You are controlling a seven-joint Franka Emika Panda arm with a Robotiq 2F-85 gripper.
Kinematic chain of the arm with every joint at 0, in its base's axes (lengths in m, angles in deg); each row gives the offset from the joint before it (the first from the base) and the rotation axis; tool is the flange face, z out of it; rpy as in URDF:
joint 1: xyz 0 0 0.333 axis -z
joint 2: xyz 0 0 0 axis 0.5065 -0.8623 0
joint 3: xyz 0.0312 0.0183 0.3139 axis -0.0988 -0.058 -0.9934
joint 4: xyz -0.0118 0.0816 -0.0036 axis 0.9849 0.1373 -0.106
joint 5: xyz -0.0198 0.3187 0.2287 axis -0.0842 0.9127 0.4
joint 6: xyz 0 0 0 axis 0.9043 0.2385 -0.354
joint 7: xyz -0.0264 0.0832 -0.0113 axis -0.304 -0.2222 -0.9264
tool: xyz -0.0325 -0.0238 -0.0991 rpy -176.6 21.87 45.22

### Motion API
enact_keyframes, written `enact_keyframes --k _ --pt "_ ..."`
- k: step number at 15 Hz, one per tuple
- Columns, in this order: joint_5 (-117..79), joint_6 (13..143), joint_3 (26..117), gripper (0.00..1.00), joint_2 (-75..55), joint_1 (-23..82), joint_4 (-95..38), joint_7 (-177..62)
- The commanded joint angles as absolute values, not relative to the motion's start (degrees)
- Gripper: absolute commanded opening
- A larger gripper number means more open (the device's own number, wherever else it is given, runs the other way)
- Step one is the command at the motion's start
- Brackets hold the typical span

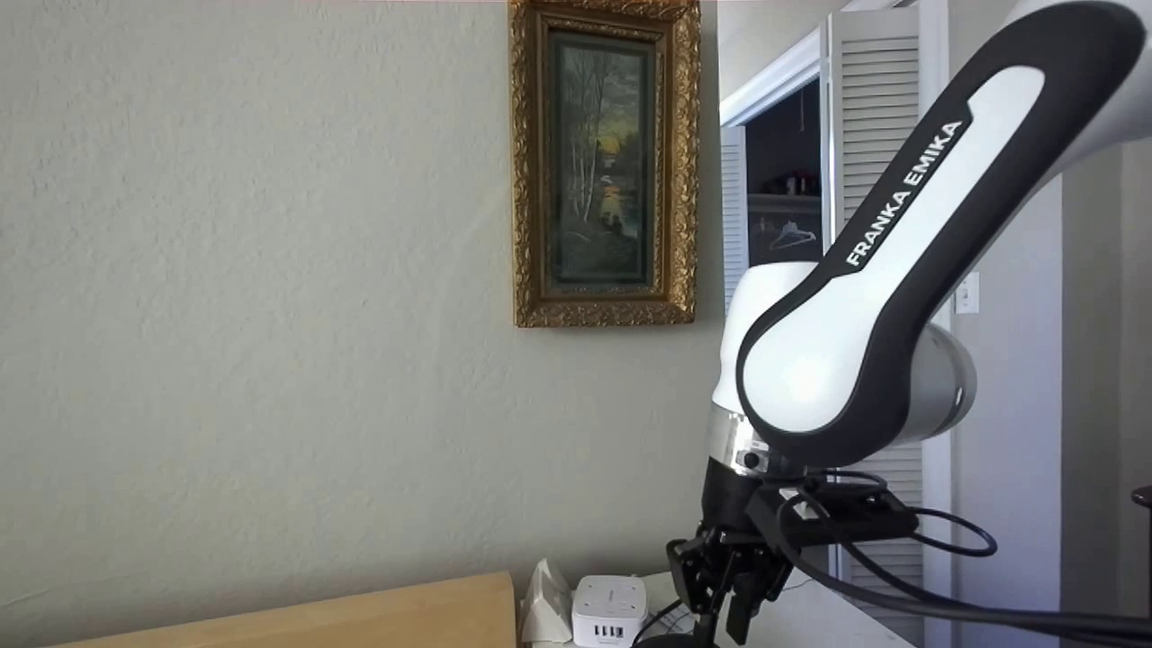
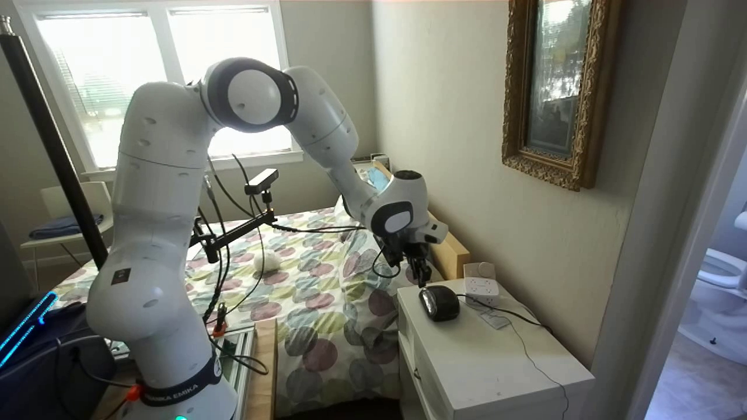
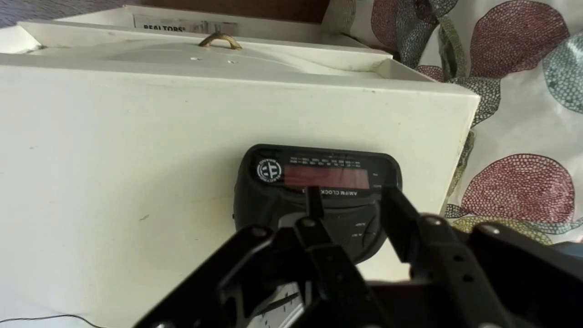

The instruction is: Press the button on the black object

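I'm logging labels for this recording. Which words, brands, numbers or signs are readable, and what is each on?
"FRANKA EMIKA": robot arm.
"ANKA EMIKA", start unclear: base band.
"AM/FM CLOCK", upside down in the wrist view: black clock radio; next word mostly behind the gripper.
"REALTORS®": flat item beyond the drawer handle.
Too small or blurred: lettering around the round logo, dial numbers, button labels.

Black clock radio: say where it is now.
In an exterior view, the clock radio sits below the gripper, on the far end of the white nightstand, left of the white power block.
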State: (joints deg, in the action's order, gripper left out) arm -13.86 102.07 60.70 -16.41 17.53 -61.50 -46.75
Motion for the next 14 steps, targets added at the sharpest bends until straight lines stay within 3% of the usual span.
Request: enact_keyframes --k 1,2,3,14 --pt "-15.29 104.4 62.69 0.09 -22.47 15.26 -55.48 -45.65" --pt "-15.29 105.01 63.12 0.01 -23.75 14.8 -54.3 -45.66" --pt "-15.57 105.39 63.89 0.0 -24.8 14.11 -53.25 -45.45" --pt "-15.94 104.07 69.08 0.0 -31.24 9.04 -46.94 -44.1"
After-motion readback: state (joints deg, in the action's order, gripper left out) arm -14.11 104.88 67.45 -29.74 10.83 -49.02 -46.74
